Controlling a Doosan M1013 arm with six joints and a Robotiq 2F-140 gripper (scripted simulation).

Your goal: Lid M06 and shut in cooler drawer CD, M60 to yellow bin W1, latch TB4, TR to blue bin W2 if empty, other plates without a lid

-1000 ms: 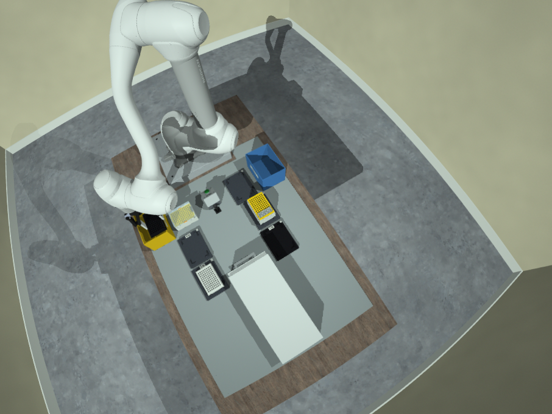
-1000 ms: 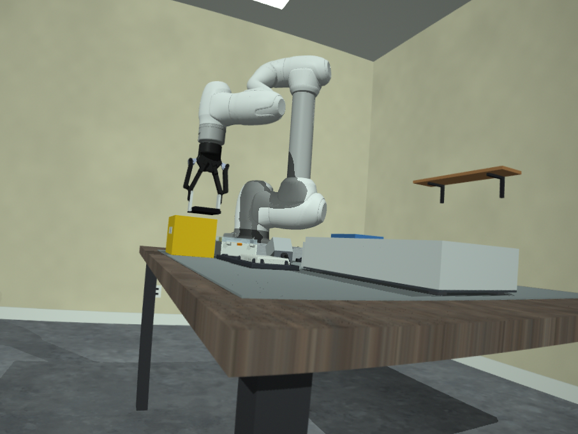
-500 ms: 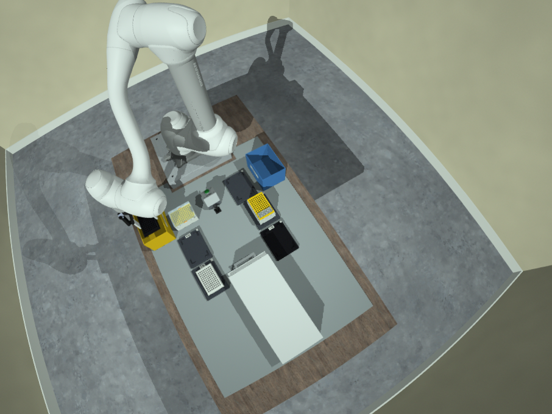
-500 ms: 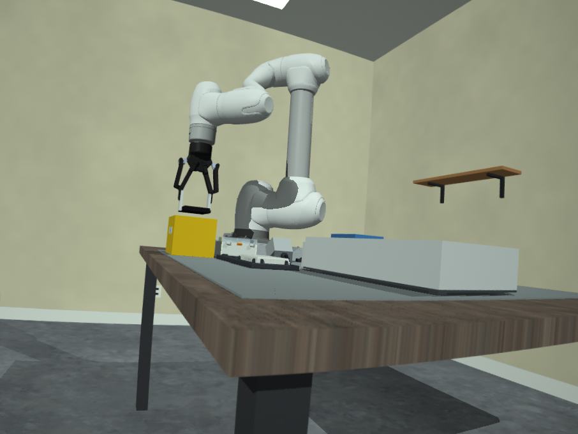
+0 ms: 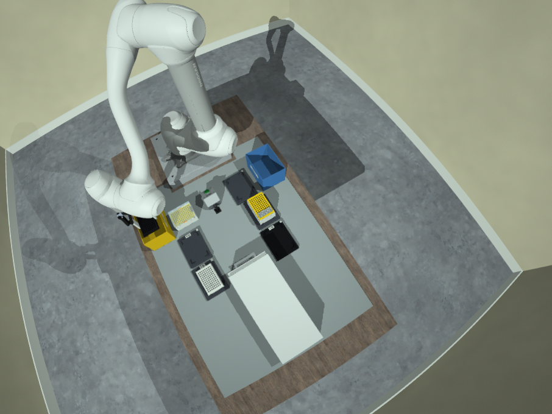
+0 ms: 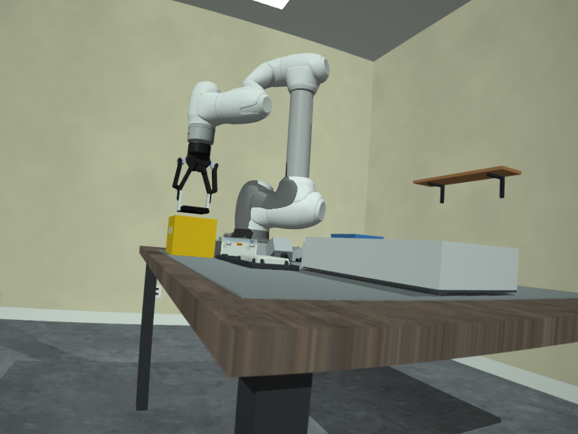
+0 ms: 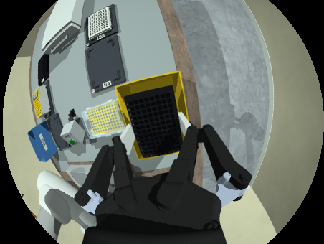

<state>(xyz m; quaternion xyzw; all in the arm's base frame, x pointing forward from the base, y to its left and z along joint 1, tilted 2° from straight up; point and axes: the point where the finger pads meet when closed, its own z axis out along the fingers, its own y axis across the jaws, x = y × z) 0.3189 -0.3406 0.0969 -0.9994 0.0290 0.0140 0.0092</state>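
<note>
My gripper [image 6: 193, 205] is shut on the black assay plate [image 6: 194, 209] and holds it flat just above the rim of the yellow bin W1 [image 6: 191, 235]. In the wrist view the black plate [image 7: 153, 122] sits between my fingertips, straight over the bin's opening [image 7: 178, 89]. In the overhead view the plate [image 5: 148, 224] shows over the bin [image 5: 156, 234] at the bench's left edge, and my arm hides the fingers. The white plate [image 5: 209, 278] lies in its nest beside the cooler CD [image 5: 274, 307].
The tip box TB4 [image 5: 183, 215] stands next to the yellow bin, then the DONE key [image 5: 210, 199]. An empty dark nest [image 5: 194, 247] lies below. The yellow tip rack TR [image 5: 260, 207], a black flat piece [image 5: 279, 240] and the blue bin W2 [image 5: 265, 164] are on the right.
</note>
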